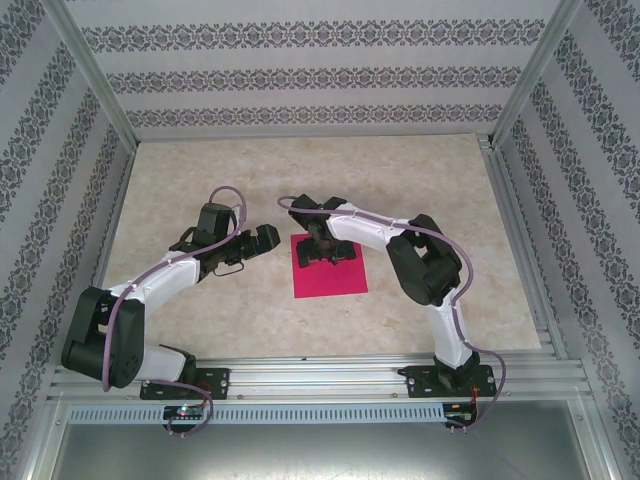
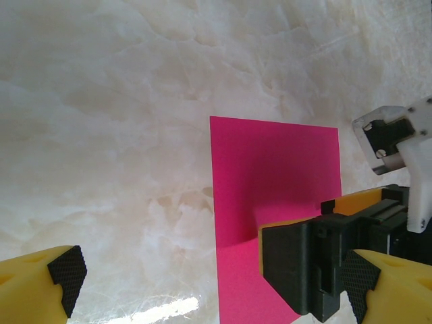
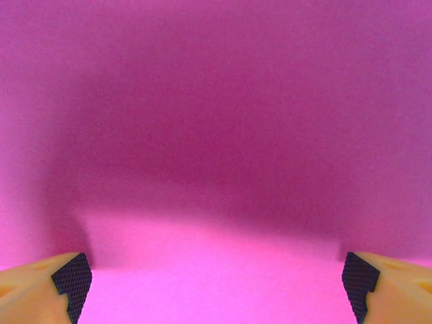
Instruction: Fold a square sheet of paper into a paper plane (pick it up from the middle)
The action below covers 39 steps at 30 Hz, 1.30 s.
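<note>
The marbled tabletop takes up most of the cell. Both arms reach in from the near rail towards its middle. There the square sheet of paper lies flat, magenta-pink, with no edge lifted that I can see.

The right gripper is down over the far half of the sheet. Its wrist view shows the fingers spread wide with only pink paper between them, so it has hold of nothing. The left gripper hangs just beside the sheet's left edge, over bare tabletop, its jaws just as wide and empty.

The sheet looks thin, light and limp. I'd expect it to slide on that smooth surface and to crease at the first hard squeeze. Lying flat, it gives no edge to get under. I'd press both pads onto the middle and close gently so a ridge rises between them.
</note>
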Each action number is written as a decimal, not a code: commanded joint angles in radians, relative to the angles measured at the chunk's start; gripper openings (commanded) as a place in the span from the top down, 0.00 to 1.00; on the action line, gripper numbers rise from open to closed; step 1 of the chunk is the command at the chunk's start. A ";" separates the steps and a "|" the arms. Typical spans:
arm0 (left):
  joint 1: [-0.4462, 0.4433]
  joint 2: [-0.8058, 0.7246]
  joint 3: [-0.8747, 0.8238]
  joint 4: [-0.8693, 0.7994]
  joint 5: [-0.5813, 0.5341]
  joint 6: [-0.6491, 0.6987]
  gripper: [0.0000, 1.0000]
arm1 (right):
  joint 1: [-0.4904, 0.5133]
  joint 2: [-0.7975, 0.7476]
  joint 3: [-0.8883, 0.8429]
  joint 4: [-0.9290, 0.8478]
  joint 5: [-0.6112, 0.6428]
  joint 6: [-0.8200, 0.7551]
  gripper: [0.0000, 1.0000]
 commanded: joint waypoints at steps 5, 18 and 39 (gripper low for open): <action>-0.003 -0.021 -0.017 0.030 -0.016 0.001 0.00 | 0.003 0.055 -0.028 0.003 -0.023 0.036 0.02; -0.003 -0.019 -0.011 0.024 -0.010 0.007 0.00 | 0.001 0.074 -0.093 0.074 -0.072 0.060 0.04; -0.003 -0.021 -0.007 0.017 -0.005 0.003 0.00 | -0.010 0.032 -0.076 0.073 -0.068 0.043 0.12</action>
